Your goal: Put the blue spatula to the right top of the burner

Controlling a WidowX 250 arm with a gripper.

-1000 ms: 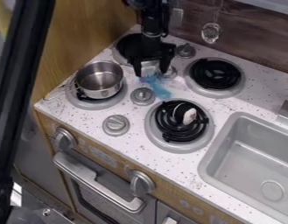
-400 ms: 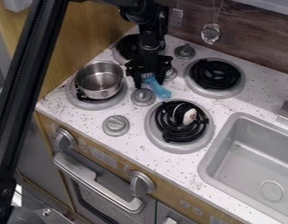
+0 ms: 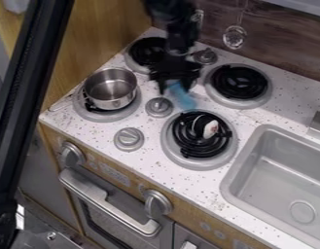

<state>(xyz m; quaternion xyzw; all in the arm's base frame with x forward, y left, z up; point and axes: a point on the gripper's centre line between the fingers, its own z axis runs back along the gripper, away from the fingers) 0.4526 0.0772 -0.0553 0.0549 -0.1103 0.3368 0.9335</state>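
The black gripper point(image 3: 176, 86) hangs over the middle of the stovetop, just behind and right of the small centre-left knob. It is shut on the blue spatula point(image 3: 182, 96), whose upper end is hidden between the fingers. The spatula's free end slants down and right, behind the front right burner point(image 3: 171, 145). Both gripper and spatula are blurred. The back right burner point(image 3: 239, 82) lies to their right.
A metal pot point(image 3: 111, 89) stands on the front left burner. A black-and-white item point(image 3: 210, 129) rests on the front right burner's coil. Knobs point(image 3: 129, 139) stand between the burners, and a grey sink point(image 3: 284, 170) lies at the right.
The gripper has shifted right, and the blue spatula has moved right along with it. Earlier, the gripper was farther left, by the small knob. The pot and the black-and-white item have stayed put.
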